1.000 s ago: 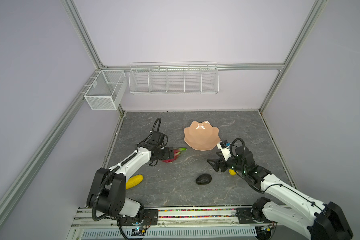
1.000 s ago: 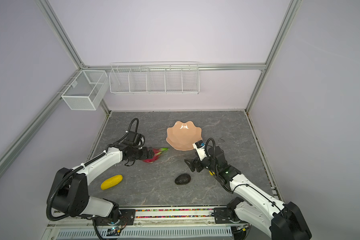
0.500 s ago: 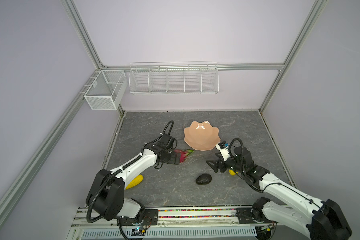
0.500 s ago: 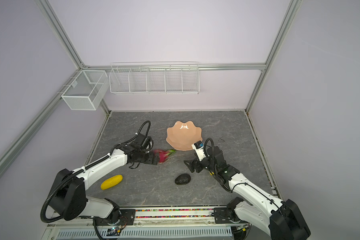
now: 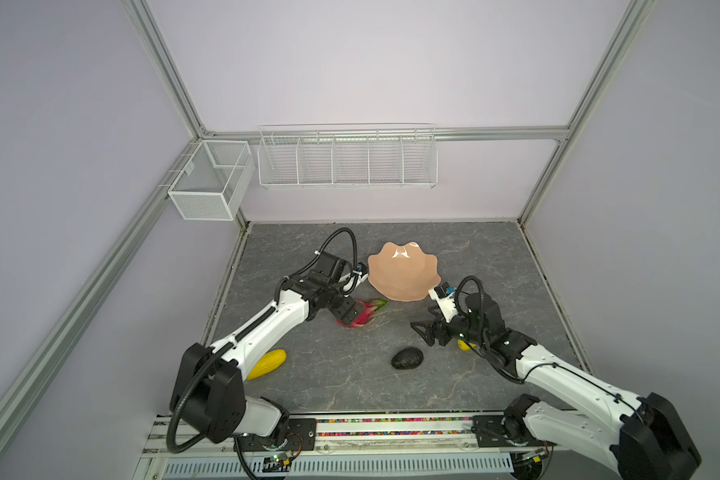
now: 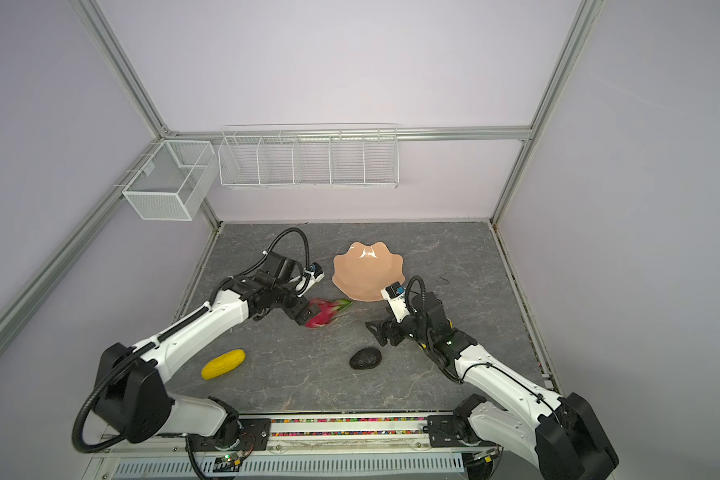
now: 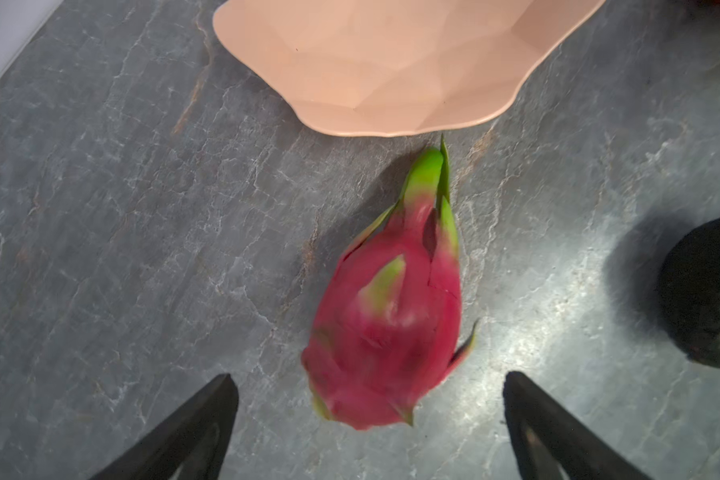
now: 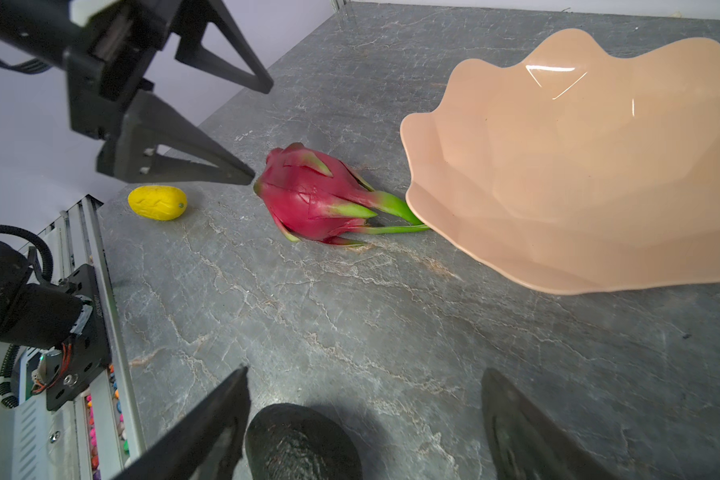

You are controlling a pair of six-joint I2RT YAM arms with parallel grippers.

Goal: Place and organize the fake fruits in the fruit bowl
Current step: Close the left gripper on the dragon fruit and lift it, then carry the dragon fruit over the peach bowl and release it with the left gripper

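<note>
Bare table (image 5: 375,340) between dragon fruit (image 5: 360,316) and avocado (image 5: 407,358) (bowl (image 5: 391,291) beyond).

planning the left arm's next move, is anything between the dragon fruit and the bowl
Nothing visible does. The dragon fruit lies with its green tip right at the rim of the bowl, and the open left gripper is at its blunt end. The avocado lies off to one side.

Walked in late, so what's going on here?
Nothing is in the fruit bowl yet. The left pincer is open at the blunt end of the dragon fruit, which lies with its green tip at the bowl's rim. The right pincer hangs open near the avocado. A yellow fruit lies by the left arm.
</note>
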